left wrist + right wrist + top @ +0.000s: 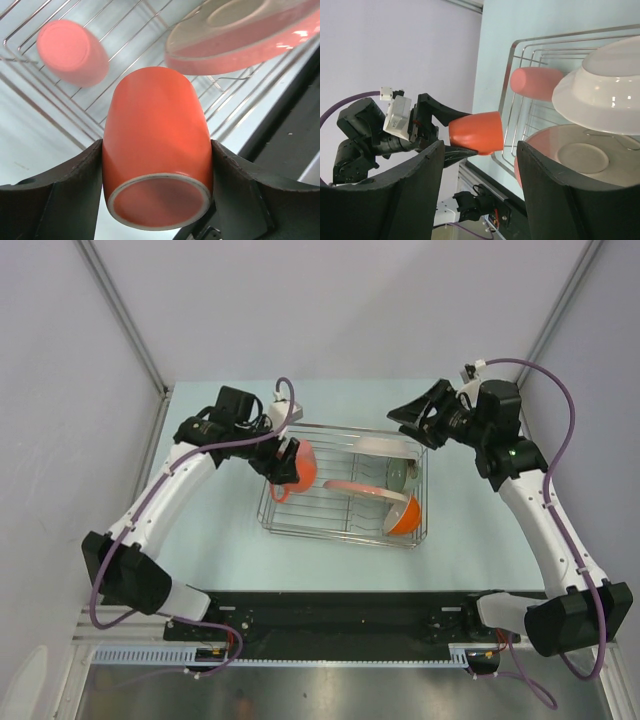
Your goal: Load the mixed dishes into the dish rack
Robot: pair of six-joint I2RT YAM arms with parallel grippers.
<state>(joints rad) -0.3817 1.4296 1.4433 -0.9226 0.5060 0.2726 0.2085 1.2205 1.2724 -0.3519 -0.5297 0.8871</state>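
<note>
Most of the load is in. My left gripper [156,147] is clamped on the orange cup [155,120], one finger on each side of its wall, with the base toward my wrist camera. I hold it at the left end of the rack [340,532], above the wires. I cannot tell whether it touches any of them, so I count it as not yet placed.

Several dishes are already inside the rack. The pink cup [72,52] stands upside down on the floor grid, just beyond the one I carry. A plate [358,487] lies tilted across the middle. The green bowl [397,475] sits toward the right end, and the orange bowl [403,516] stands on edge in the near right corner. A white bowl [383,445] seems to lean along the far side, though that is hard to read from above.

My right gripper [480,149] hangs by the far right corner with its jaws wide apart and nothing between them.

On the table [210,530] around the rack, the top view shows me no other dish, so I judge this cup to be the last piece. What is left is to lower it into the space at the left end beside the pink cup, let go, and pull both arms clear. That spot looks tight, with the pink cup close below and the plate's rim near, so a bump could tip the pink cup.
</note>
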